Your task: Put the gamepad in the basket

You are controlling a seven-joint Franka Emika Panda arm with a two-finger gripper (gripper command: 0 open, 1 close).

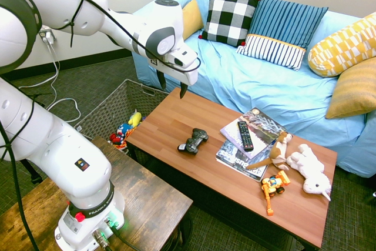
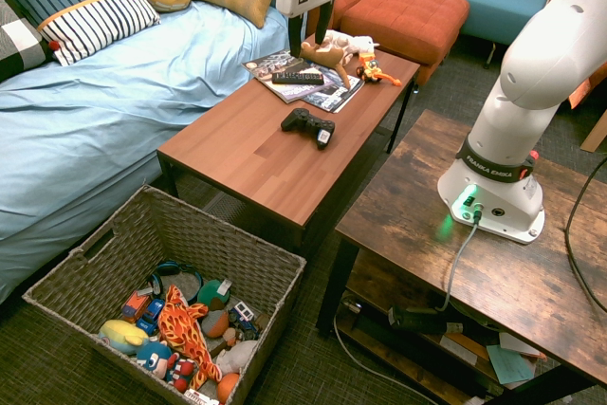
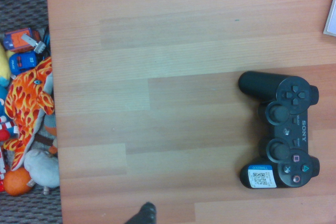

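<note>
Gamepad (image 1: 193,141) laid flat on the wooden coffee table (image 1: 176,119), untouched, just beside stacked magazines (image 1: 249,139), gripper (image 1: 171,86) held above the table with fingers spread apart and empty, woven basket (image 2: 142,225) seen on the floor at the table's end, seemingly filled with toys (image 2: 180,329).

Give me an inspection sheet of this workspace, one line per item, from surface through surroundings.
Surface: wooden coffee table, bare wood around the gamepad.
Job's things: gamepad lies on the table, untouched; basket on the floor beside the table, holding toys.
Clutter: remote on magazines, plush toys and orange toy vehicle at the far end.
Grippers: gripper open, above the table, apart from the gamepad.
Cables: nothing seen on the table.
Surroundings: blue sofa with cushions.
</note>
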